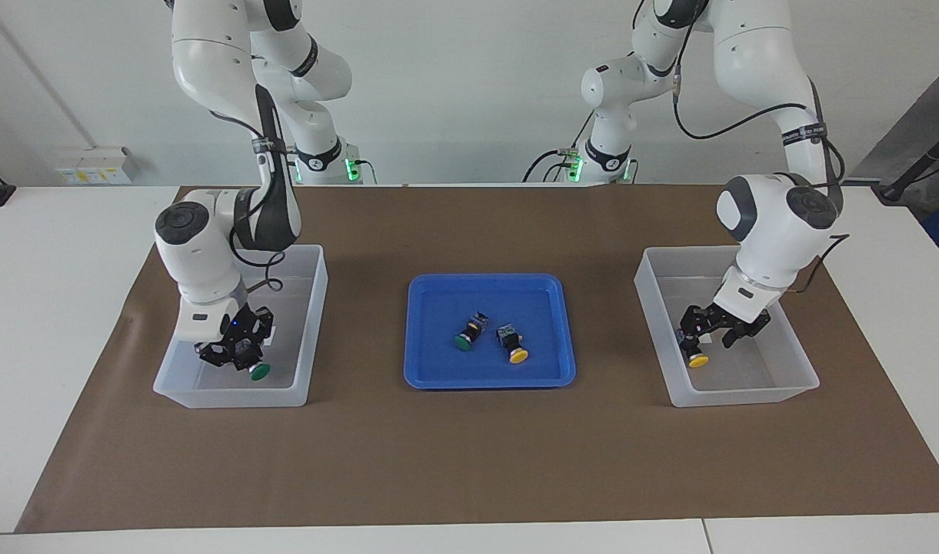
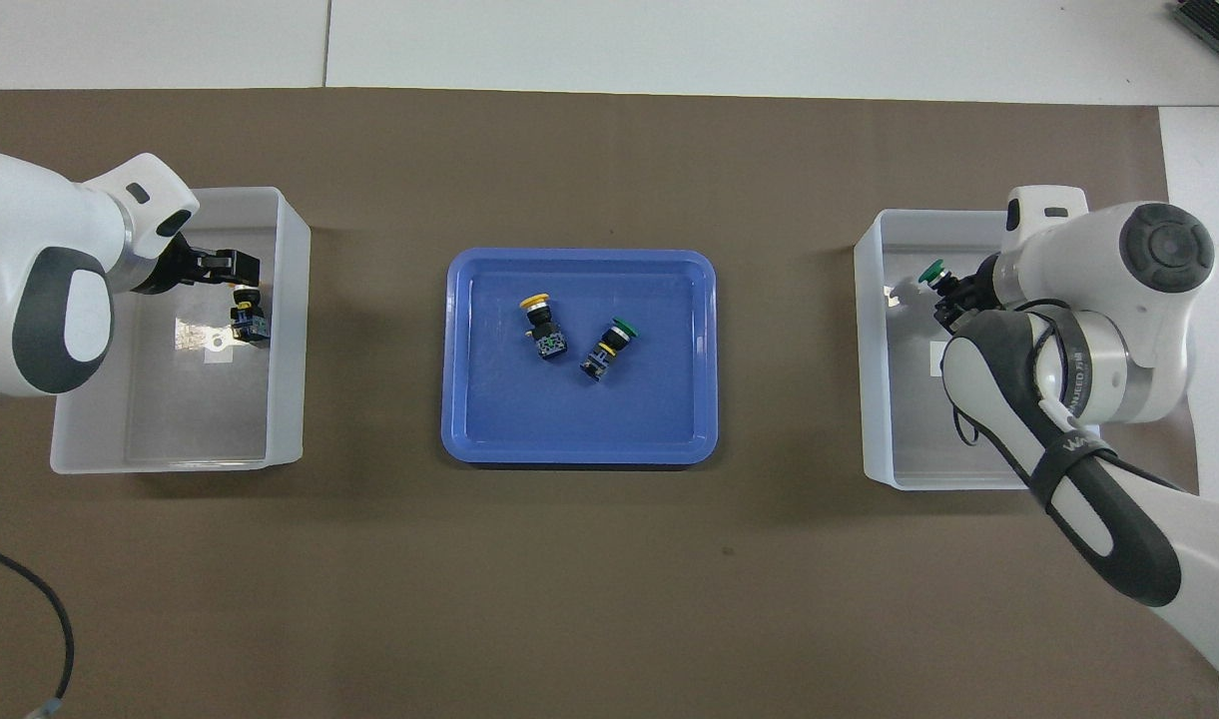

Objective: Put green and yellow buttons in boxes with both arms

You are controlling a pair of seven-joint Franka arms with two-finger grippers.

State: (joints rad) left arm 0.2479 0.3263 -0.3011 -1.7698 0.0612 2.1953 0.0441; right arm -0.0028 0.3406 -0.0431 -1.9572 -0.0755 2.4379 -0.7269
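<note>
My right gripper [image 1: 242, 358] is down inside the box [image 1: 315, 308] at the right arm's end of the table, shut on a green button [image 1: 260, 372], whose cap points out of the fingers [image 2: 930, 272]. My left gripper [image 1: 707, 332] is in the other box [image 1: 654, 308] with its fingers open. A yellow button [image 1: 697, 355] sits just under its fingertips, its cap partly hidden by them in the overhead view [image 2: 248, 318]. A second green button [image 1: 469, 335] and a second yellow button [image 1: 513, 345] lie on their sides in the blue tray [image 1: 488, 381].
The blue tray sits mid-table between the two boxes on a brown mat [image 1: 469, 462]. Both boxes have tall walls around the grippers. The mat toward the table edge farthest from the robots is bare.
</note>
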